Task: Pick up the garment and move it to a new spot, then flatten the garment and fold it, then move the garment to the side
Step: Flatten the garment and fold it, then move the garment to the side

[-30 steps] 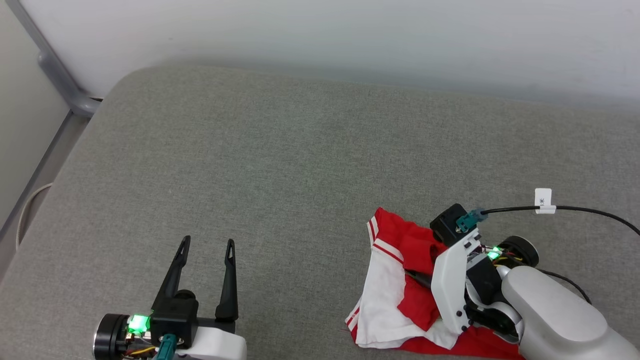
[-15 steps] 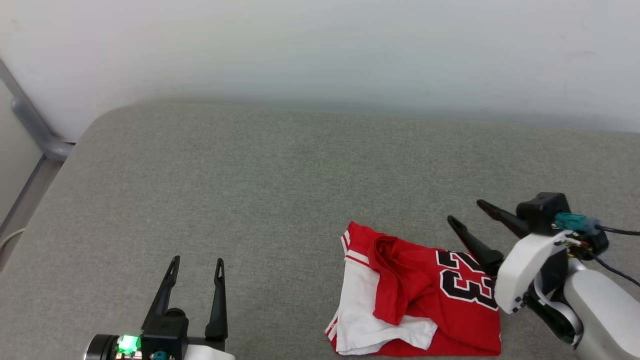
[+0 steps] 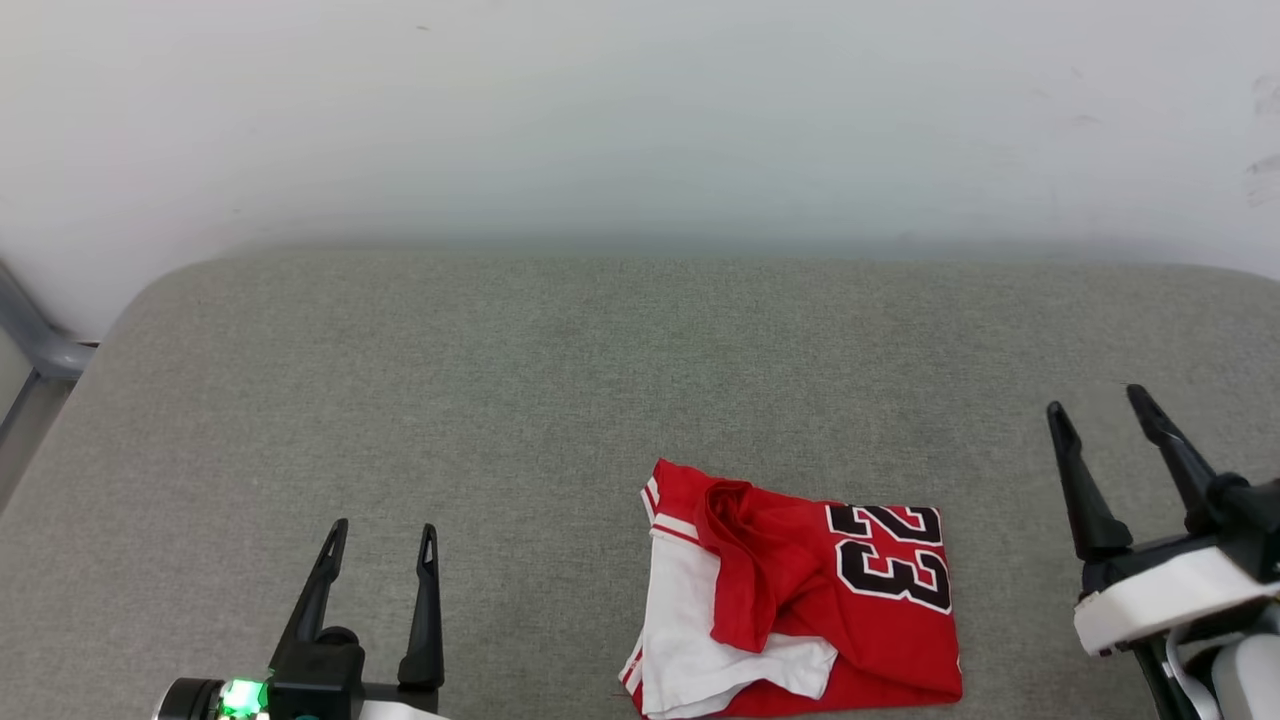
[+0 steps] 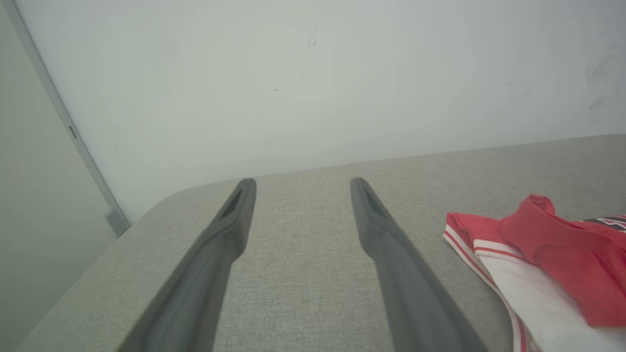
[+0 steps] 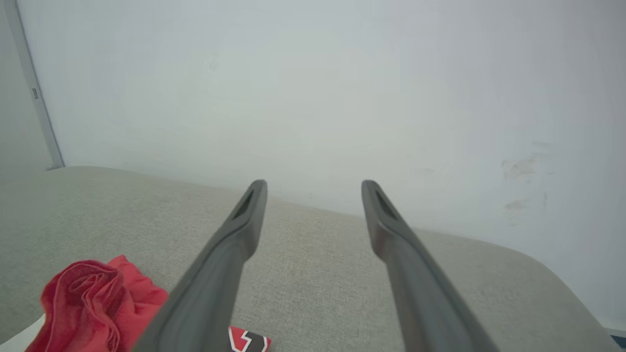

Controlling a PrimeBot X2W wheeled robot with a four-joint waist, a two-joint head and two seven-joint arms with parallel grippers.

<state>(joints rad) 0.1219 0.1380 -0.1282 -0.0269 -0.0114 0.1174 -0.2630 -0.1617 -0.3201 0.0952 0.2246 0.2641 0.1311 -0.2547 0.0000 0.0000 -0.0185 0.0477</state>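
Both tools stand empty with their fingers spread apart: the left gripper (image 3: 383, 528) (image 4: 301, 182) and the right gripper (image 3: 1096, 402) (image 5: 314, 184) touch nothing. Bare grey cushion (image 3: 560, 400) stretches ahead of both sets of fingertips up to its far edge, where it meets the pale wall (image 3: 640, 120). Beyond the left gripper's outer side the cushion rounds off at a corner beside a grey rail (image 3: 30, 340). In the right wrist view another rounded corner falls away to the right gripper's outer side. The garment (image 3: 800, 590) (image 4: 538, 259) (image 5: 93, 298) lies folded on the cushion between the two grippers, apart from both and nearer the right one, toward the near edge. Its bundle runs a little longer across, from one gripper toward the other, than it does toward the wall. The white sleeve and striped trim face the left gripper. The black "23" lies turned on its side at the end toward the right gripper, and a loose red flap is bunched over the middle.
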